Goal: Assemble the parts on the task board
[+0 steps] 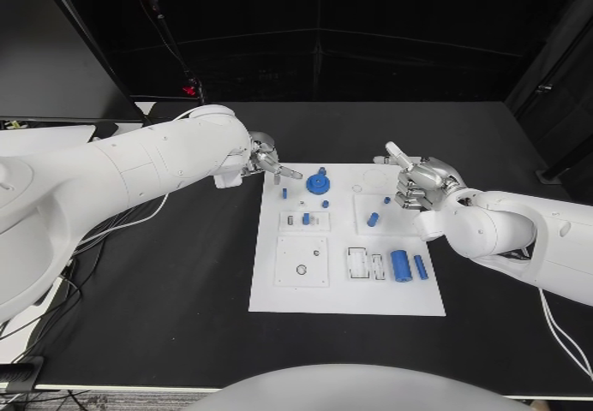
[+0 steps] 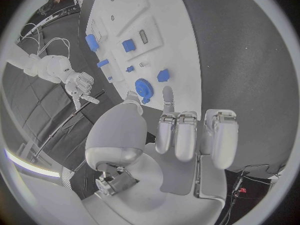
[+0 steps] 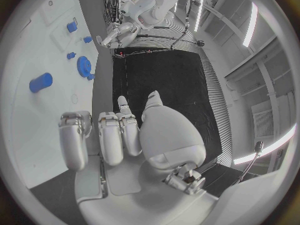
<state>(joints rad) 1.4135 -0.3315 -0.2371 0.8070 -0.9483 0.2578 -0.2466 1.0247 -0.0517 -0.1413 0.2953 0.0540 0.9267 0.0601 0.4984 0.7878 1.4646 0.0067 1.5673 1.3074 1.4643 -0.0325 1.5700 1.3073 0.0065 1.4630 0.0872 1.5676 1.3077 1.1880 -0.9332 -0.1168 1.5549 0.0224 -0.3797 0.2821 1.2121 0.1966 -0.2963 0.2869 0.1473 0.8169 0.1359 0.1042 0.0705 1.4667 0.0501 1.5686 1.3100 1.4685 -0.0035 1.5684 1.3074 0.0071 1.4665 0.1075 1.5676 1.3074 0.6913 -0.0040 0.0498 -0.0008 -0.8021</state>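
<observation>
The white task board (image 1: 346, 295) lies mid-table. On it are a blue gear (image 1: 319, 183) near the far edge, several small blue pegs such as one (image 1: 372, 219) mid-board, and a large blue cylinder (image 1: 400, 264) beside a slimmer blue piece (image 1: 420, 267) at the near right. My left hand (image 1: 263, 160) hovers at the board's far left corner, fingers curled with one pointing out, holding nothing. My right hand (image 1: 422, 181) hangs over the far right edge, likewise curled and empty. The left wrist view shows the gear (image 2: 144, 89) just beyond my left hand (image 2: 181, 135).
The board rests on a black table (image 1: 161, 325). Loose cables (image 1: 77, 248) trail along the table's left side under my left arm. A pale surface (image 1: 37, 137) stands at the far left.
</observation>
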